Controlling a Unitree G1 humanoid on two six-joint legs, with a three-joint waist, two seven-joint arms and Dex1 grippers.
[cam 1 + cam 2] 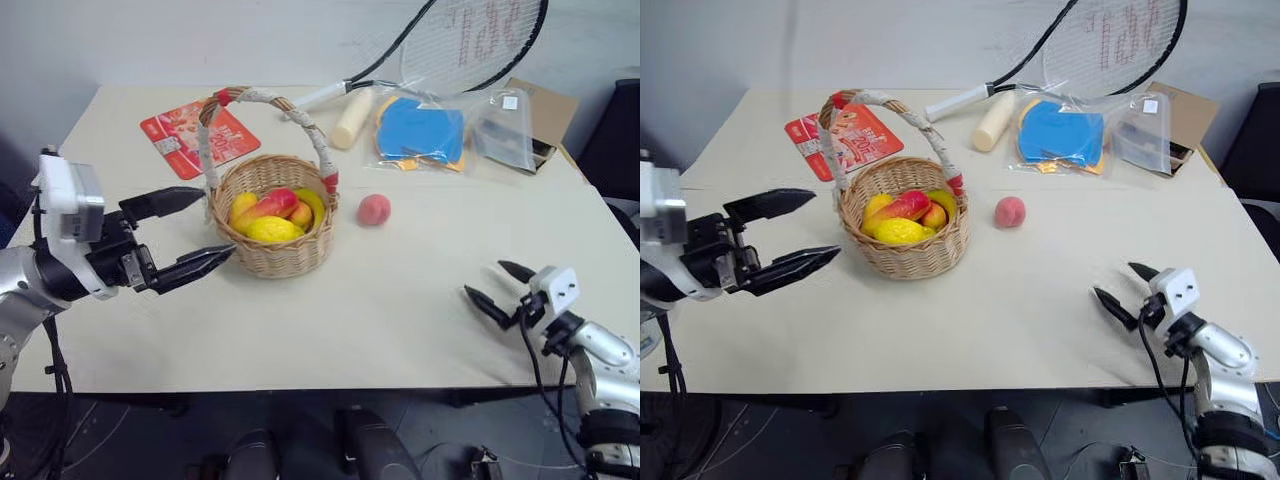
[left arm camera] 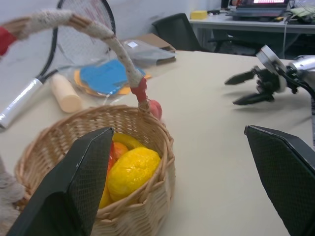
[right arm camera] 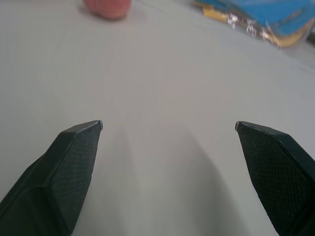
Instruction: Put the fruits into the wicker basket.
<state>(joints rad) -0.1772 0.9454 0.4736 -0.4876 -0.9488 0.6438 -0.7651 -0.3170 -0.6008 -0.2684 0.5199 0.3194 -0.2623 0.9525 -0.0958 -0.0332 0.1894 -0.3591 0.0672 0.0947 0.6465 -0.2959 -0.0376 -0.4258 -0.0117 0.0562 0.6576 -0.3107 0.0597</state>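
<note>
Here the wicker basket (image 1: 272,228) sits mid-worktop (image 1: 400,300) holding fruits (image 1: 270,215); the peach (image 1: 374,209) lies at its 3 o'clock. Left end effector (image 1: 190,233) and right end effector (image 1: 492,287) gape empty. The left wrist view adds a chair (image 2: 179,32).

A cream tabletop (image 1: 400,310) stands before a plain pale wall (image 1: 200,40) along the frame's top. In the left wrist view's upper right, a dark office chair (image 2: 174,30) stands beside a cluttered desk (image 2: 246,22).
</note>
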